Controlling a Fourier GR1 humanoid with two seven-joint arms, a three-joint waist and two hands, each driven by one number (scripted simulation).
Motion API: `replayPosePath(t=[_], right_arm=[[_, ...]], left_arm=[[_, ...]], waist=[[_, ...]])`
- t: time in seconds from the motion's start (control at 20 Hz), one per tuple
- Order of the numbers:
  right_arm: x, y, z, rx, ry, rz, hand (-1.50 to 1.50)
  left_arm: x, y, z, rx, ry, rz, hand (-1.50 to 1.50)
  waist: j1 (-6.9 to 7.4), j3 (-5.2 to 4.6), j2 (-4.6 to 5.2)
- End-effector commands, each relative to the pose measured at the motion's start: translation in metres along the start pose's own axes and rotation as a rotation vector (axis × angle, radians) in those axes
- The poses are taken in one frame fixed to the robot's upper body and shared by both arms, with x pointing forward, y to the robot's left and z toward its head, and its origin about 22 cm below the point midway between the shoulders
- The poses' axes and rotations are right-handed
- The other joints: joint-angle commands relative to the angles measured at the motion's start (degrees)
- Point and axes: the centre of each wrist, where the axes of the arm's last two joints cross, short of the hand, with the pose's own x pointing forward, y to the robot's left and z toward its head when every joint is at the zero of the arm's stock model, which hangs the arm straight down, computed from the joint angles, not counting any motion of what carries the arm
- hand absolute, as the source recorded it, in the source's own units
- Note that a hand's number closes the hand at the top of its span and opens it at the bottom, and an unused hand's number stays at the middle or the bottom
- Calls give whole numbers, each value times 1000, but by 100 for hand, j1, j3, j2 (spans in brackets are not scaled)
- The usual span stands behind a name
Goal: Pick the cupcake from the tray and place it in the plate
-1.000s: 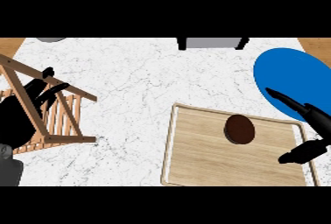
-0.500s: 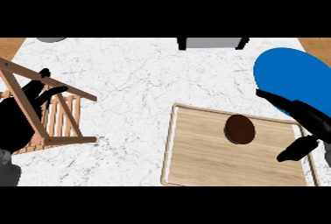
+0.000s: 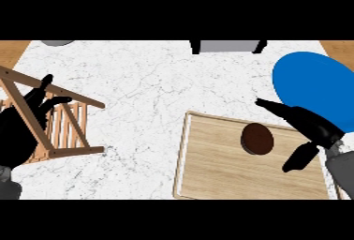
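Round brown cupcake, rectangular wooden tray

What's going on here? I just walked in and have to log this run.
The robot is going for the cupcake, which sits untouched on the wooden tray. Its right hand hangs open beside the cupcake on the right, fingers pointing up-left and thumb lower down, not touching it. The blue plate lies past the tray's far right corner, partly behind that hand. The left hand is open at the left edge, in among the bars of a wooden rack, resting.
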Motion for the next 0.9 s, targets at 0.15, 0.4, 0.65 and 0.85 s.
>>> replayPosePath(t=[0.15,0.4,0.65,0.85], right_arm=[[23,6,-24,13,53,50,-150],[21,19,-27,16,46,52,-150],[15,28,-37,86,85,106,-150],[30,46,-41,191,-8,144,150]], left_arm=[[-44,1,-4,-36,-42,-320,0],[-48,3,-1,-28,-28,-320,0],[-36,10,-5,-44,-13,-310,0],[-50,4,0,-46,-23,-319,0]], waist=[[-46,-71,119],[-76,-63,107],[21,-61,134],[-44,-66,123]])
